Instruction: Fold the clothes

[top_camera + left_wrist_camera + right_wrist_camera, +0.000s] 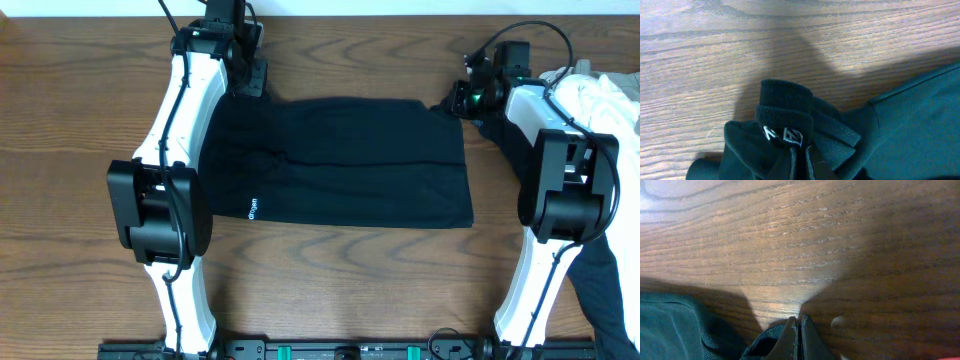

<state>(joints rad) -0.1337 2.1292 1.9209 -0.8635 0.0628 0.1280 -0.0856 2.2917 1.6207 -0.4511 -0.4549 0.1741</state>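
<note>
The table [330, 280] is brown wood, its grain running from side to side. A black T-shirt [340, 160] lies flat across the middle, folded into a broad rectangle (a small white logo [253, 209] shows near its front left edge), with the far left corner bunched into a wad. At the table's right edge a white garment [600, 95] lies crumpled. Nearer the front, a dark garment [605, 290] spreads out of view.

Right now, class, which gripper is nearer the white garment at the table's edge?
Right. The right gripper pinches the black T-shirt corner near the white garment; the left gripper grips the shirt's far corner.
</note>
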